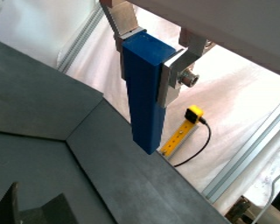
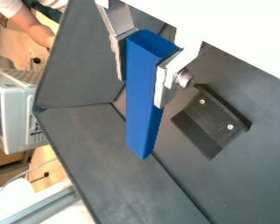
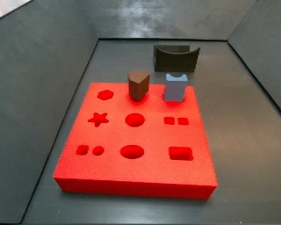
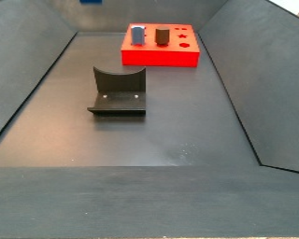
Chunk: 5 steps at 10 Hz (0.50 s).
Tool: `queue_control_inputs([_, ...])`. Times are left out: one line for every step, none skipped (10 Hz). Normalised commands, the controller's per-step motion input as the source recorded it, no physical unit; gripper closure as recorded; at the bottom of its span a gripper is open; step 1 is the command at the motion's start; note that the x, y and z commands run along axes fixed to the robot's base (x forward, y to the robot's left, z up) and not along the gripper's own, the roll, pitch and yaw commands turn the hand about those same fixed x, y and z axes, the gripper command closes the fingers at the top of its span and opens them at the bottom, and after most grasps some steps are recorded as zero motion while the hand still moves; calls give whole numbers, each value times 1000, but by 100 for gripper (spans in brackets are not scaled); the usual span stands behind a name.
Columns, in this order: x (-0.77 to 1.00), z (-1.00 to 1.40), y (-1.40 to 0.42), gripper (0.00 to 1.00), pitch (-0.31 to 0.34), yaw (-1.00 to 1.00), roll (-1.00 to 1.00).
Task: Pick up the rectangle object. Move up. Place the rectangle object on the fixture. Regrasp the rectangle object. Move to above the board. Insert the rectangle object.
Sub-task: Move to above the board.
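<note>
In both wrist views my gripper [image 1: 149, 57] [image 2: 143, 57] is shut on the upper end of the rectangle object [image 1: 143, 96] [image 2: 143, 105], a long saturated-blue bar hanging upright, high above the dark floor. The fixture [image 2: 208, 128] lies far below, off to one side of the bar. Both side views show the dark fixture [image 4: 117, 91] [image 3: 175, 60] standing on the floor near the red board [image 3: 154, 136] [image 4: 159, 58] with its shape holes. The gripper itself is out of both side views. A blue sliver [image 4: 90, 2] at the picture's top edge may be the bar's lower end.
A brown peg [image 3: 137, 85] and a short pale-blue peg [image 3: 176, 88] stand in the board's far row. Dark sloped walls [image 4: 27, 84] enclose the floor. A yellow device with a black cable [image 1: 192, 114] lies outside the wall.
</note>
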Motion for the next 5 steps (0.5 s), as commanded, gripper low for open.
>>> queue_control_inputs([51,422,-29,100,111,38,9])
queue_control_inputs([45,250,-29,100,114,47,8])
queue_control_inputs([-971,66,-1000,100,-57,-151,-1000])
queue_control_inputs([-993,81,-1000,100,-72,-146,-1000])
queue_control_inputs([-1000,74,-919,100,-95,-144,-1000])
